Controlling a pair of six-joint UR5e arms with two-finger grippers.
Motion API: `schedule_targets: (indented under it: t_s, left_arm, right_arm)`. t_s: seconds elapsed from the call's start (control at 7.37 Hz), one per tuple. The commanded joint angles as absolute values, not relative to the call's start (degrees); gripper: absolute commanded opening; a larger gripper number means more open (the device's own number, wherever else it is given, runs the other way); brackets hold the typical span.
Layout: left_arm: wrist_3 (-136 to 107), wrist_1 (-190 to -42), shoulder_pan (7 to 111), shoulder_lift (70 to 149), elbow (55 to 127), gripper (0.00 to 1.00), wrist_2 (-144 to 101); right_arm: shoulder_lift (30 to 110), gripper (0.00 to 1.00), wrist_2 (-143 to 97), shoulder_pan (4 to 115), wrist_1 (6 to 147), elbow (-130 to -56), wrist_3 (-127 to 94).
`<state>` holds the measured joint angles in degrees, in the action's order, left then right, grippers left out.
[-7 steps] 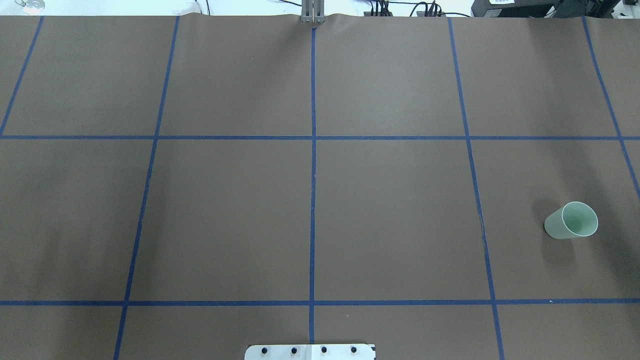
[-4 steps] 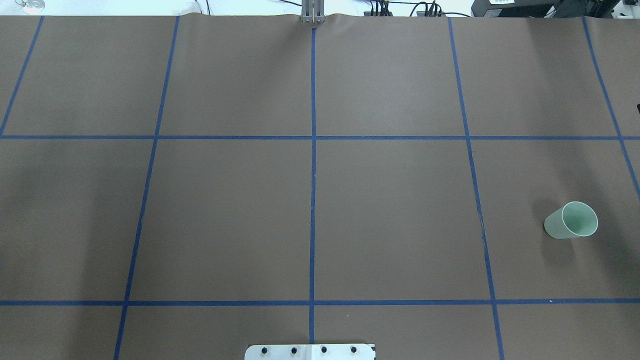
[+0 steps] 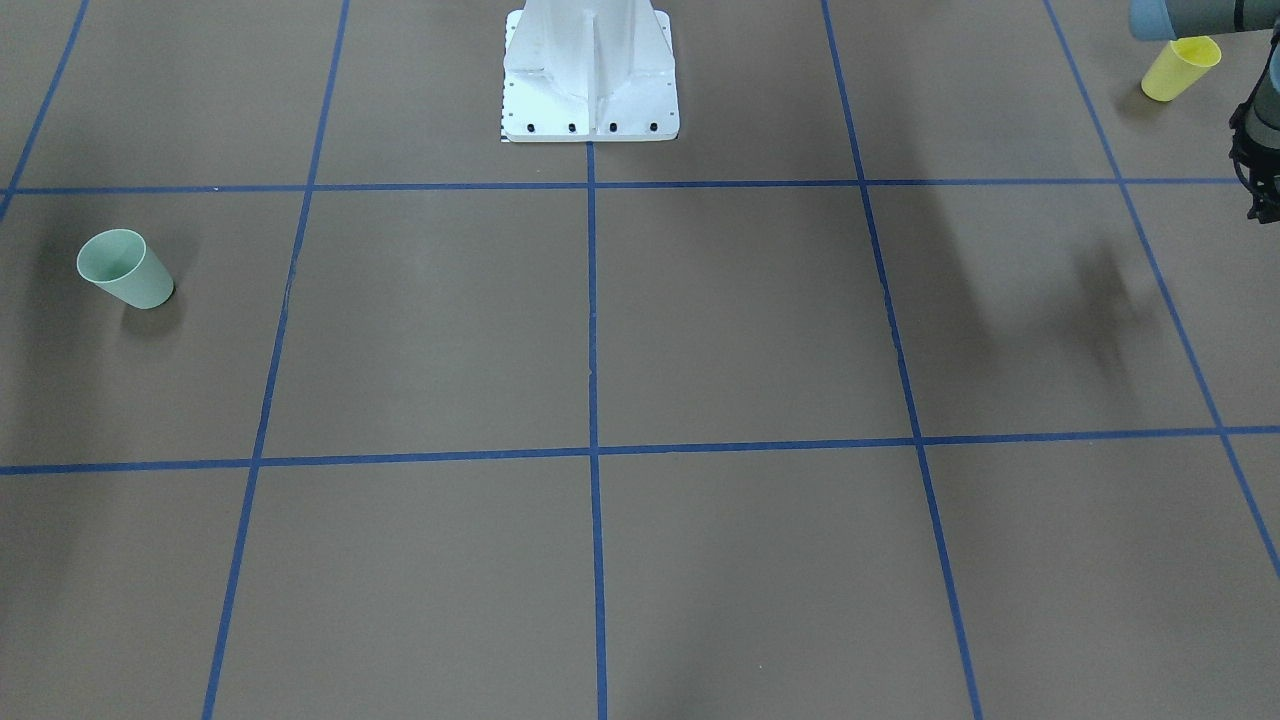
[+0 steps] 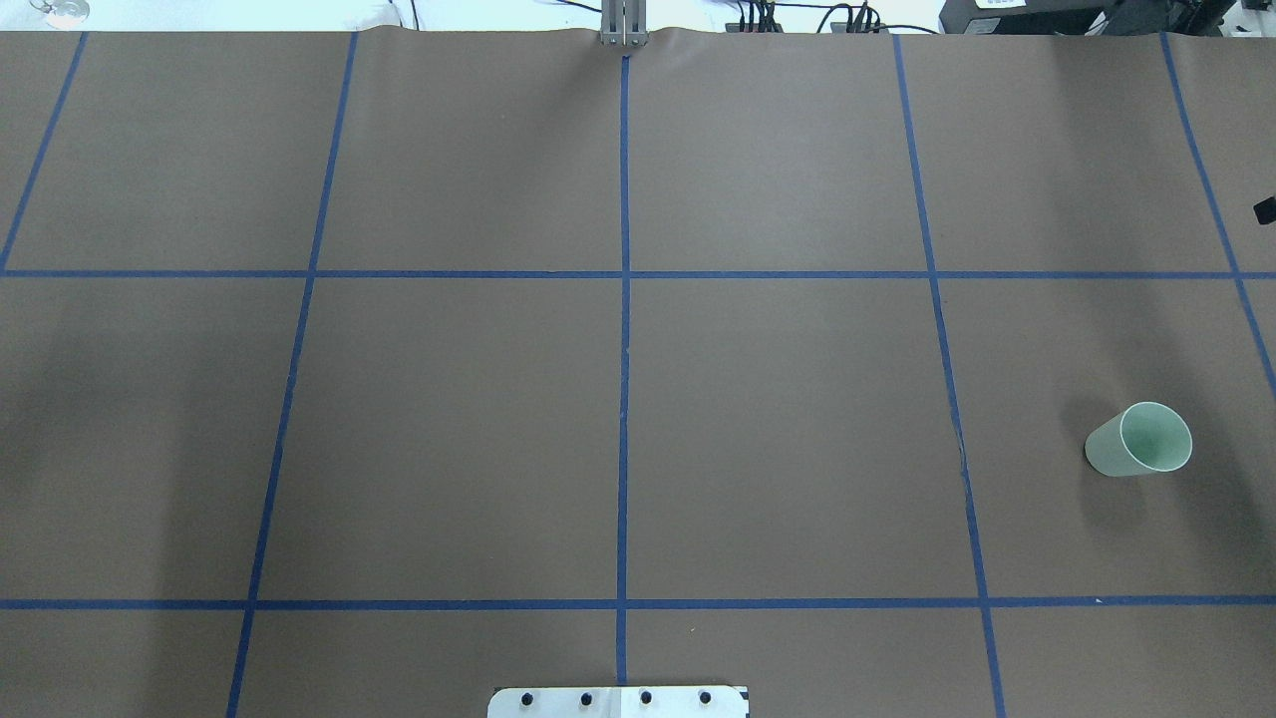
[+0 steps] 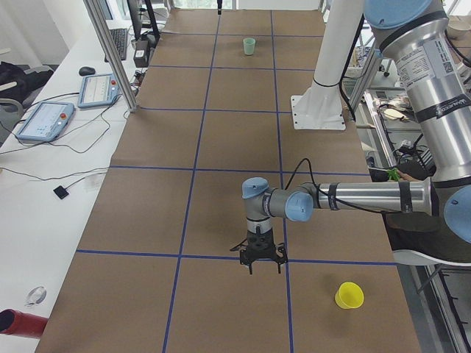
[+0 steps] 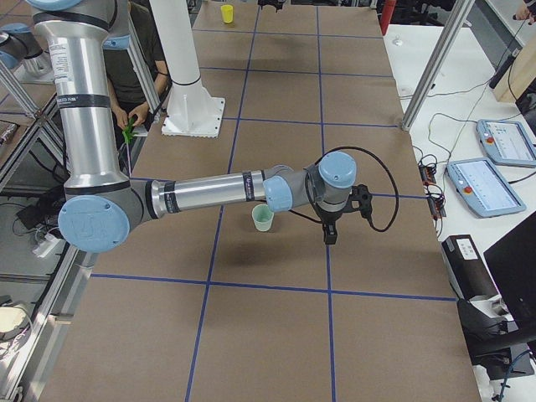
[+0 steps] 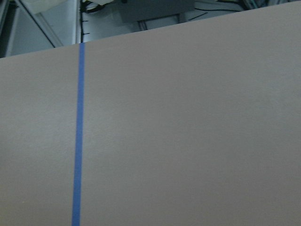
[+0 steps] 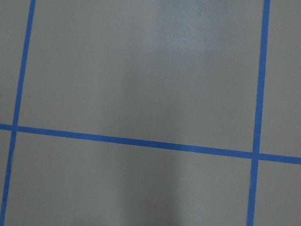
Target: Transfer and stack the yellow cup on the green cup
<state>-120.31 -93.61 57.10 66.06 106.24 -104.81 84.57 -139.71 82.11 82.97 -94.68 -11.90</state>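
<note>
The yellow cup (image 3: 1180,68) stands upright near the table's left end, close to the robot's side; it also shows in the exterior left view (image 5: 349,296). The green cup (image 4: 1139,440) stands upright near the right end, and shows in the front-facing view (image 3: 125,268) too. My left gripper (image 5: 263,265) hangs low over the table, apart from the yellow cup; only part of its black body (image 3: 1258,150) shows at the front-facing view's edge. My right gripper (image 6: 330,234) hangs just beyond the green cup (image 6: 263,219), not touching it. Both are open.
The white robot base (image 3: 590,90) stands at the table's near-robot edge. Blue tape lines grid the brown table. A side bench with tablets (image 5: 44,121) and a metal post (image 5: 110,51) runs along the far edge. A person (image 6: 138,75) sits behind the robot.
A small black part of the right arm has come into the overhead view's right edge. The shadow at the table's left has drawn back outward. The green cup has not moved.
</note>
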Motion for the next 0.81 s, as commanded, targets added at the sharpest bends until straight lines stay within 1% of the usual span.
schedule_targets:
  t_s: [0.0,0.14,0.41,0.68]
  left_arm:
    - [-130.1,-85.3,55.3,66.0,107.1,1.00,-104.5]
    - [-135.0,-81.5,53.5,66.1,107.8,0.99,-104.7]
    - [-143.2,-76.1,50.2,66.0,107.7,0.99,-104.9]
    - [-152.2,-72.5,42.0,66.0,107.3,0.99,-105.6]
  right_arm:
    - [84.5,1.00,-139.9,82.1,82.7,-96.5,-11.8]
    - [84.6,1.00,-139.9,82.1,82.7,-97.8,-11.9]
    - [84.6,1.00,-139.9,82.0,82.7,-98.0,-11.8]
    - [84.6,1.00,-139.8,81.4,82.7,-97.9,-11.5]
